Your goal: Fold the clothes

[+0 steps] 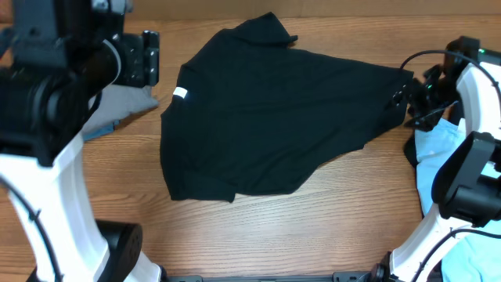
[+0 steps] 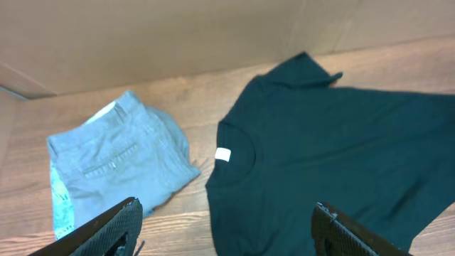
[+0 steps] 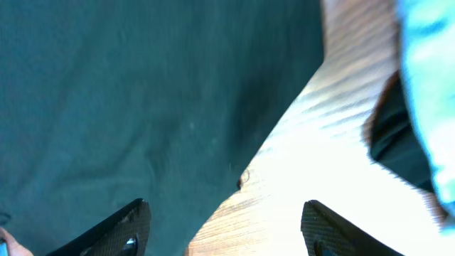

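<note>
The black T-shirt lies spread flat across the middle of the wooden table. Its collar and small white neck label point toward the left edge, its hem toward the right edge, and one sleeve reaches toward the far edge.

The left gripper hangs raised near the far left corner. Its fingers are spread wide with nothing between them. In its wrist view the collar and label sit ahead of the gap between the fingers. The folded grey trousers lie off to the side by the left edge, apart from the shirt, with a strip of blue patterned cloth showing beneath them.

The right gripper is at the hem end of the shirt, close to the right edge. Its jaws are also wide apart and grip nothing. In the wrist view the shirt's border runs diagonally through the gap, with black fabric on one side and bare wood on the other. The fingertips do not touch the cloth. A light blue T-shirt lies bunched at the right edge, just beside the black shirt's hem.
</note>
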{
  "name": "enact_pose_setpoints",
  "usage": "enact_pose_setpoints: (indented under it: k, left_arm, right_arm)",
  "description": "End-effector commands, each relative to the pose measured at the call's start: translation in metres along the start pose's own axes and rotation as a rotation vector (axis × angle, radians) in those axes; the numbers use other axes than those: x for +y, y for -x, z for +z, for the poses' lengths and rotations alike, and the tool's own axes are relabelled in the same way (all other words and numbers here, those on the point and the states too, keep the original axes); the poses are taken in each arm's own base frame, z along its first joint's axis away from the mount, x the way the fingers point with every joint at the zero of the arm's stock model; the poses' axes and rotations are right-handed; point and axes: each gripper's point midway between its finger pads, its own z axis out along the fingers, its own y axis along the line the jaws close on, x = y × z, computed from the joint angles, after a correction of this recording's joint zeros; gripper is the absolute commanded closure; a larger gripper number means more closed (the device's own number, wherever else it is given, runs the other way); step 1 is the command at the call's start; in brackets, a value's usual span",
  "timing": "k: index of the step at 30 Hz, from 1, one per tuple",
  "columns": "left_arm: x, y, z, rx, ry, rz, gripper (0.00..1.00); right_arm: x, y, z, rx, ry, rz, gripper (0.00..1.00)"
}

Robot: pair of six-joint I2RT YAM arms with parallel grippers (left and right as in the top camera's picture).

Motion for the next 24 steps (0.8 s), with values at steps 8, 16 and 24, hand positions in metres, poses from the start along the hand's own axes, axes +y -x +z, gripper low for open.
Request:
enact_pose_setpoints:
  k: [8,16,24]
  left_arm:
    - [0.0,0.001,-0.02,-0.044,0.003,0.014,0.19]
    - [-0.005,0.001,-0.02,-0.043,-0.023,0.015,0.18]
    - [-0.006,0.001,-0.02,-0.043,-0.031,0.016,0.18]
  right_arm:
    - [-0.006,-0.07,0.067,0.186,-0.063,0.042,0.7]
    - [-0.015,-0.066,0.093,0.141,-0.051,0.051,0.68]
    - [0.008,-0.059,0.095,0.125,0.08,-0.008,0.67]
